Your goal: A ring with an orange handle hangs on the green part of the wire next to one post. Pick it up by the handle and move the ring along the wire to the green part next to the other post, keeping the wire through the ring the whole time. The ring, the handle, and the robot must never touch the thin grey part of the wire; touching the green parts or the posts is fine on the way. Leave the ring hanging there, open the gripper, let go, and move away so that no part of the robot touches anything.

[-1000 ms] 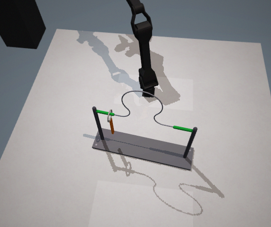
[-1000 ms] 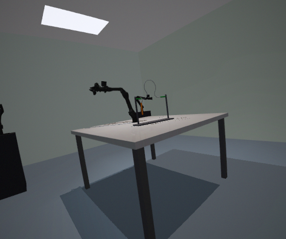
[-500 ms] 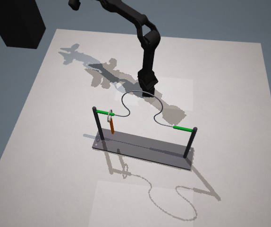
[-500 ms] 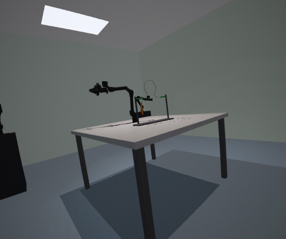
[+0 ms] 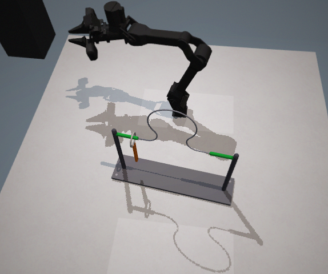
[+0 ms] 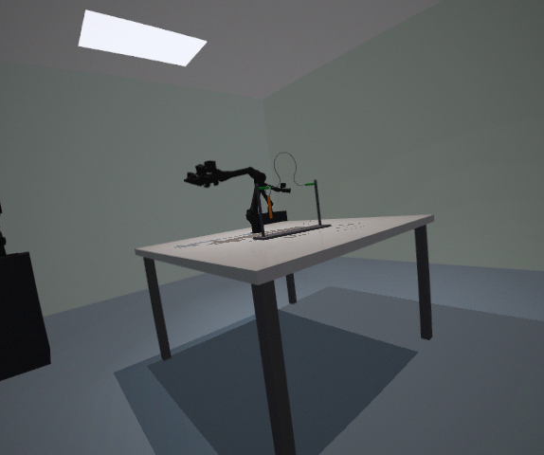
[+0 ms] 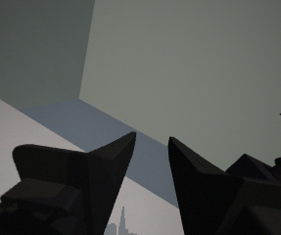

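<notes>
Your claw (image 5: 69, 36) (image 6: 186, 181) (image 7: 152, 138) is partly spread, holding nothing; the orange handle (image 5: 135, 152) (image 6: 269, 207) hangs lengthwise downward, toward 5 o'clock in the top view.

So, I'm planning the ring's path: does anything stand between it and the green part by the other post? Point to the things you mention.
Yes. The thin grey wire (image 5: 196, 129) (image 6: 284, 153), which must not be touched, curves up in a big loop between the ring (image 5: 131, 143) and the far green part (image 5: 220, 154) (image 6: 310, 184).

Place: bare room, lab-like; exact kind unclear
Bench: pale-topped table (image 5: 276, 88) (image 6: 311, 245), dark legs
Equipment: robot arm on black pedestal (image 6: 9, 318)
Overhead: bright ceiling panel (image 6: 139, 38)
Walls: plain grey-green
</notes>
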